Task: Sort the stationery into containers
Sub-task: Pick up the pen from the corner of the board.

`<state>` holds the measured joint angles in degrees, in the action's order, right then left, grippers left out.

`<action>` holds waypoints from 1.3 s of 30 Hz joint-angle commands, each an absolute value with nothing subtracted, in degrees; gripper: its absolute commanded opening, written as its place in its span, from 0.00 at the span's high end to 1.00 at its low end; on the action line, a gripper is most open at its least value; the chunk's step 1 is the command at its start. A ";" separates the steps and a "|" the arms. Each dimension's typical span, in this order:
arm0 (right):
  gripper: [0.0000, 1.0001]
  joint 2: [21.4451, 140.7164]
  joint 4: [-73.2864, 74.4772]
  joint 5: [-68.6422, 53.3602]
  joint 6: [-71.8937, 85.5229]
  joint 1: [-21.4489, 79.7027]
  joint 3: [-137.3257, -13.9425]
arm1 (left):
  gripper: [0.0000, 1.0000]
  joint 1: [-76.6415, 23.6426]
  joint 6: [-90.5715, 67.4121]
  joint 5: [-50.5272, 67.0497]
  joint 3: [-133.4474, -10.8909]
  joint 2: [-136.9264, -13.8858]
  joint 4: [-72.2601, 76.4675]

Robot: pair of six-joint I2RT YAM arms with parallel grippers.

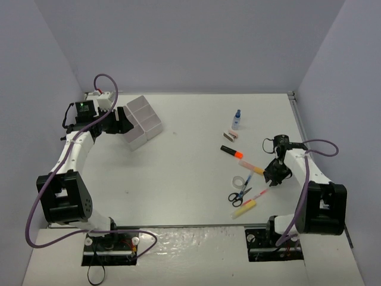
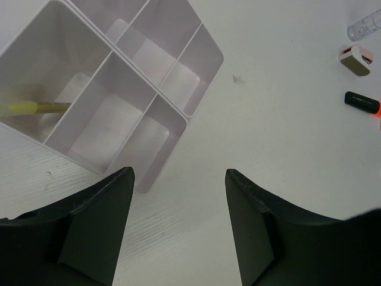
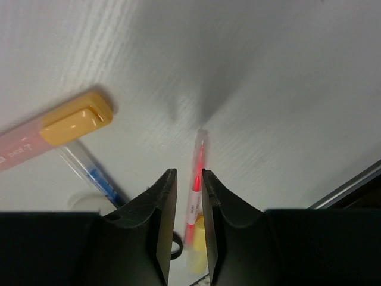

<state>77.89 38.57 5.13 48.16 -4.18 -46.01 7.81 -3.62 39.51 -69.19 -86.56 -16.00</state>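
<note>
- Fingers of the right hand (image 3: 189,174) fill the bottom of the right wrist view. We see them drawn narrow, one on either side of a thin red pen (image 3: 199,155) that lies on the white counter (image 3: 268,89).
- Do they pinch the pen or only flank it? We cannot tell from here.
- Just left of that pen we have a clear pen with a blue core (image 3: 89,170). Beside it lies a pink marker (image 3: 18,152) with a yellow-orange cap.
- Up to the top view now, and this hand is down at the counter on the right side, in the thick of a loose cluster.
- In that cluster are the black-handled scissors (image 1: 237,196) and the white tape roll (image 1: 239,180). The yellow highlighter (image 1: 245,208) lies nearest the front edge.
- Farther back, well apart from that hand, we spot the orange-black highlighter (image 1: 231,151), then the pink stapler (image 1: 230,136). Behind them is the blue-capped bottle (image 1: 237,119).
- Over on the left, the left hand (image 2: 178,173) is spread wide with nothing between its fingers. It hangs just beside the white tray (image 2: 158,92).
- That tray sits at the back left of the counter, turned corner-on to the hand, and we count six square compartments.
- A yellow-tipped stick (image 2: 24,108) lies in the compartment at the left of the left wrist view.
</note>
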 commanded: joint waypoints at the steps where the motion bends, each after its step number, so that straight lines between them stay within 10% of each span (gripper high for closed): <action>1: 0.71 70.24 41.55 6.96 52.90 -3.96 -45.70 | 0.41 7.38 -4.06 41.22 -71.31 -83.97 -12.48; 5: 0.52 64.85 41.40 8.35 54.27 -3.96 -44.20 | 0.41 7.38 -4.77 41.27 -71.68 -84.33 -12.39; 24: 0.53 69.24 30.02 2.43 54.40 -3.92 -34.19 | 0.41 7.38 -6.24 41.13 -71.57 -84.11 -11.72; 39: 0.88 72.10 23.92 2.13 56.54 -3.78 -28.74 | 0.41 7.50 -7.27 40.81 -72.25 -84.53 -11.16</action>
